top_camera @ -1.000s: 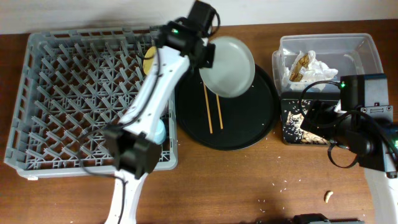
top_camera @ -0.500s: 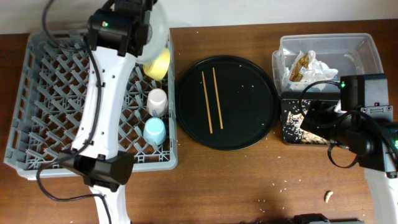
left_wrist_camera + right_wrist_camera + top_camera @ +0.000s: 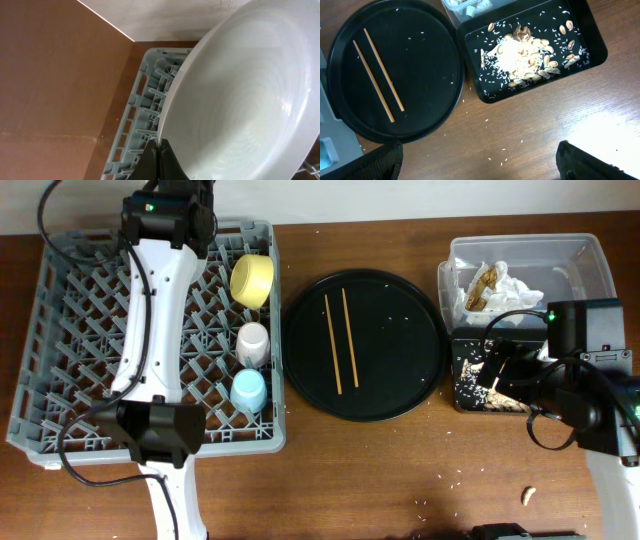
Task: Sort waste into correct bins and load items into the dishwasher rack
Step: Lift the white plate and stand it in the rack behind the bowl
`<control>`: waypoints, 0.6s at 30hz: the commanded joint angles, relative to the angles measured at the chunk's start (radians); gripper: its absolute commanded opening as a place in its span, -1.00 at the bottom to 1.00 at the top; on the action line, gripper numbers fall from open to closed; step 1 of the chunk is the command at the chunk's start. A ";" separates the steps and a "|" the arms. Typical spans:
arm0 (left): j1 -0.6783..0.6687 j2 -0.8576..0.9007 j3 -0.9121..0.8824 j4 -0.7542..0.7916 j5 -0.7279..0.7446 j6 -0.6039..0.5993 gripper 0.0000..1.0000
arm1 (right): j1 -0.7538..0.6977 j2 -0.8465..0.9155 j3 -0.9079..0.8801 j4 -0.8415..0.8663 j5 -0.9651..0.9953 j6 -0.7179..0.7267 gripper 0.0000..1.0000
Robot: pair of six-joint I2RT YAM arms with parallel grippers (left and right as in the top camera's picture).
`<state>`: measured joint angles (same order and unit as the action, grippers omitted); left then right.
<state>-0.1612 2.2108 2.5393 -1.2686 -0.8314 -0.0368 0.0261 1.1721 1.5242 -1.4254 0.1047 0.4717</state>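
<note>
My left gripper (image 3: 159, 150) is shut on the rim of the pale grey plate (image 3: 240, 100), holding it tilted above the far edge of the grey dishwasher rack (image 3: 80, 330). The rack also shows in the left wrist view (image 3: 145, 100). The left arm hides the plate in the overhead view. The yellow bowl (image 3: 252, 280), pink cup (image 3: 253, 342) and blue cup (image 3: 249, 390) sit in the rack's right side. Two chopsticks (image 3: 340, 340) lie on the round black tray (image 3: 400, 395). My right gripper (image 3: 480, 160) is open and empty above the table, near the black rectangular tray (image 3: 590, 47) of rice and scraps.
The clear tub (image 3: 590, 260) at the back right holds white napkins (image 3: 510, 285) and a brown wrapper (image 3: 487, 280). A tan food scrap (image 3: 527, 495) and rice grains lie on the table at the front right. The right arm covers most of the rectangular tray in the overhead view.
My left arm carried the plate from above the round tray leftward to the rack's far edge. The chopsticks are now uncovered. The right arm has not moved.
</note>
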 commanded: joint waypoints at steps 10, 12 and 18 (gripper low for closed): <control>0.002 0.002 -0.171 0.084 -0.029 0.004 -0.99 | -0.007 0.003 0.010 0.001 0.005 0.005 0.97; 0.002 0.002 -0.192 0.094 -0.029 0.004 -0.99 | -0.007 0.003 0.010 0.001 0.005 0.005 0.97; 0.001 0.002 -0.234 0.117 0.047 0.004 -0.99 | -0.007 0.014 0.010 0.001 0.005 0.005 0.97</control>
<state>-0.1623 2.2108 2.3283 -1.1614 -0.8337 -0.0368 0.0261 1.1736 1.5242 -1.4254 0.1047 0.4713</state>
